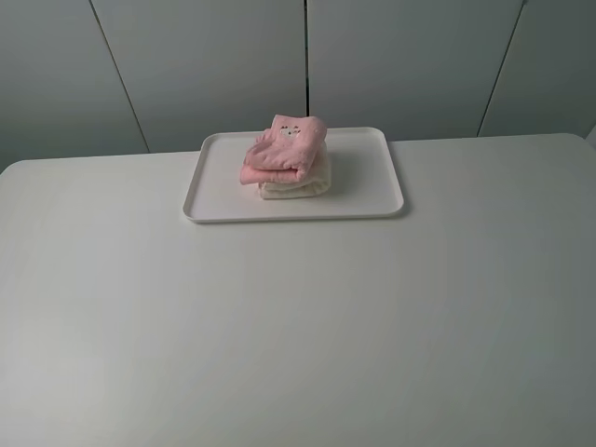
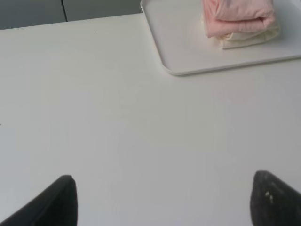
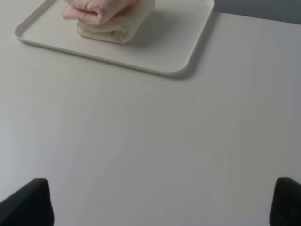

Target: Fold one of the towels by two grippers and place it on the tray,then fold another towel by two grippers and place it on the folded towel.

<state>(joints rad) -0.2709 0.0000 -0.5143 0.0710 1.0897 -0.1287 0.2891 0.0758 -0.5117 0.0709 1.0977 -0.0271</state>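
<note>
Sitting on tray point(image 1: 372, 177): folded pink towel point(image 1: 284, 149) stacked on cream towel point(image 1: 296, 186)
Left gripper point(image 2: 164, 200): spread wide, empty, well apart from towels
Right gripper point(image 3: 162, 205): same deal

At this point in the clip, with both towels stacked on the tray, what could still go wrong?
The pink towel sits skewed on the cream-white towel, overhanging its left side, so it might slump off. Both folds look loose and could spring open. The left gripper and right gripper are open and well clear of the tray, so a bump looks unlikely.
</note>
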